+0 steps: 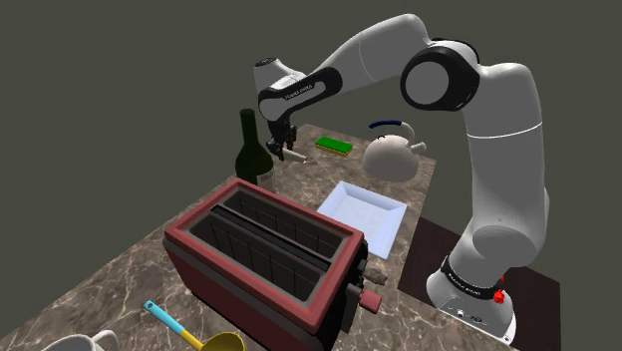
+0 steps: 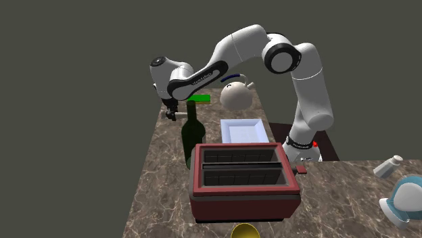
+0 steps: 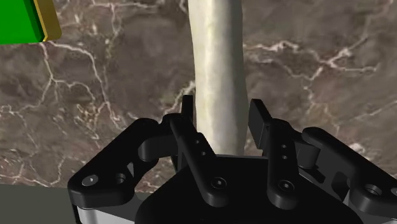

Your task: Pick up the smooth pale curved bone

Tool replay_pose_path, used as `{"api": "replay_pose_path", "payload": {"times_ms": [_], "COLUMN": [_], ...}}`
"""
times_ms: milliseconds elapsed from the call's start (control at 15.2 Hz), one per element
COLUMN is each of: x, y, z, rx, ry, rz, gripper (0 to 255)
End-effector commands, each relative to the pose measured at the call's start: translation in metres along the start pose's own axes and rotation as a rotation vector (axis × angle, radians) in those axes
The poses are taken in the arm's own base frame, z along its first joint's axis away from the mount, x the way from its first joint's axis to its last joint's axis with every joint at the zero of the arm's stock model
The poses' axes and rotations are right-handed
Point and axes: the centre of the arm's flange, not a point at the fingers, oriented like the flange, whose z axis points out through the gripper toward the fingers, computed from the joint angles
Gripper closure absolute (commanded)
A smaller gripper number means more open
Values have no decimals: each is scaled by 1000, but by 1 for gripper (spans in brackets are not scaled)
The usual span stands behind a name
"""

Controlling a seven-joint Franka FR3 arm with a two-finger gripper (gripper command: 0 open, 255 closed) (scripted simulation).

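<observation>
Landmark: dark-red two-slot toaster [image 1: 261,251], mid-counter [image 1: 110,274], slots up, lever on end facing stand [image 1: 546,299].

Beyond toaster's far side, nr counter's back part: gripper [image 3: 222,102], pointing down. Fingers [image 3: 191,130] narrow, closed round pale smooth bone [image 3: 217,57], one finger per side, no real gap on either. Bone's shaft running straight out from btwn fingertips, over brown marble w/ white veins. Resting on marble or raised off it: cannot tell. In shoulder view, short pale end of bone sticking out sideways just under fingertips.

Dark green bottle [image 1: 249,150] upright, just behind toaster's far corner, btwn toaster and gripper; close beside gripper, contact not clear.

Green sponge [image 1: 334,145] w/ yellow edge, flat on counter, farther from toaster than bottle; one corner also in wrist view, apart from bone.

Shallow white square tray [image 1: 361,207] just past toaster's far side, toward lever end. White kettle [image 1: 391,155] w/ dark blue handle beyond tray, well apart from toaster.

Near side of toaster: yellow ladle [image 1: 179,324] w/ blue handle tip, close to toaster's corner; white mug [image 1: 85,342] a bit farther off, cut by shoulder view's lower edge.

Second exterior view's right of toaster, well apart: small white shaker [image 2: 387,166] and round blue-and-white item [image 2: 404,199], type unclear.

White arm [image 1: 478,150] arching up from stand, over tray & kettle, down to spot behind toaster.
</observation>
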Motion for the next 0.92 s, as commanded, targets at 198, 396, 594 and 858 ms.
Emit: {"api": "replay_pose_path", "payload": {"times_ms": [198, 396, 594, 858], "x": [0, 0, -1, -1], "y": [0, 2, 5, 8], "z": [0, -16, -31, -52], "rx": [0, 0, 0, 0], "ry": [0, 0, 0, 0], "rz": [0, 0, 0, 0], "gripper": [255, 255, 255, 255]}}
